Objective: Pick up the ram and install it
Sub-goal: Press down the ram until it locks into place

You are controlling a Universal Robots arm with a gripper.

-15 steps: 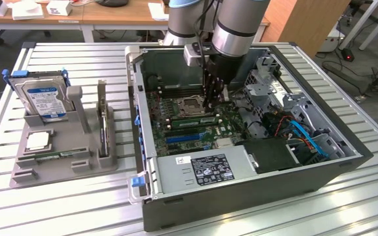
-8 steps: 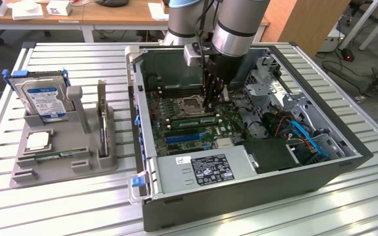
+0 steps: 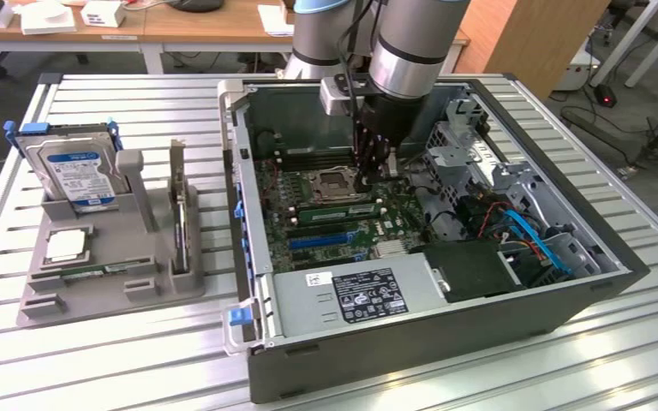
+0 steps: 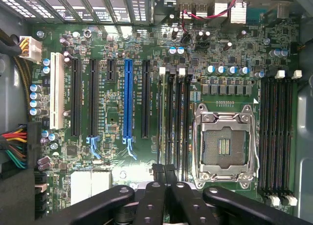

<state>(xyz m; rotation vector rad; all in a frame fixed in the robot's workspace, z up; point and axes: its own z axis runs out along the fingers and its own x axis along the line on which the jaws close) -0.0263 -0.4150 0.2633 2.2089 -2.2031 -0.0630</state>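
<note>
The ram (image 3: 331, 209), a narrow green stick, lies along a memory slot on the motherboard, just in front of the CPU socket (image 3: 335, 181) in the exterior view. My gripper (image 3: 373, 169) hangs inside the open computer case above that area, a little above the board. In the wrist view its black fingertips (image 4: 157, 172) are pressed together with nothing between them, so my gripper (image 4: 164, 172) is shut and holds nothing. It hovers over the near end of the dark memory slots (image 4: 173, 122) beside the CPU socket (image 4: 224, 144).
The case (image 3: 421, 342) stands open on a slatted metal table (image 3: 112, 360). A grey parts holder (image 3: 112, 282) at the exterior view's left carries a hard drive (image 3: 75, 171) and an upright expansion card (image 3: 178, 214). Cables (image 3: 535, 244), drive cages and the power supply (image 3: 358, 295) crowd the case.
</note>
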